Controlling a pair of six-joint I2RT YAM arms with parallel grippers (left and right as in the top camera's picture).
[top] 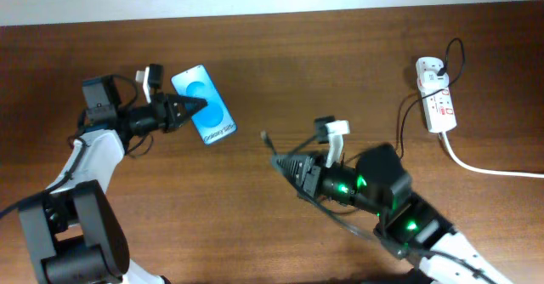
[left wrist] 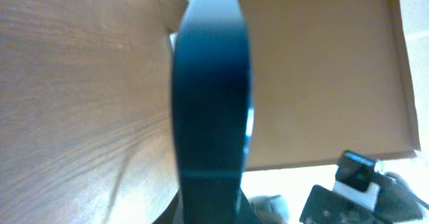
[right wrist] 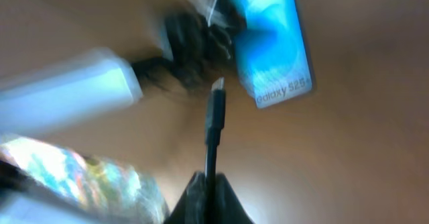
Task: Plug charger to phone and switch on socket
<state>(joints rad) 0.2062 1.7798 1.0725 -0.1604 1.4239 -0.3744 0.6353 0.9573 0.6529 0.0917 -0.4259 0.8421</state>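
The phone (top: 205,104), with its light-blue screen and "Galaxy" text, is held off the table in my left gripper (top: 189,108), which is shut on its left edge. In the left wrist view the phone (left wrist: 211,103) shows edge-on as a dark blurred slab. My right gripper (top: 285,164) is shut on the charger cable just behind its connector tip (top: 264,137), which points up-left toward the phone. In the right wrist view the tip (right wrist: 216,90) sits just below-left of the phone (right wrist: 275,43). The socket (top: 435,99) lies at the far right with the white plug adapter (top: 428,68) in it.
The thick white cord (top: 493,170) runs from the socket to the right edge. The thin black cable (top: 406,121) loops left of the socket. A white wall strip borders the table's far edge.
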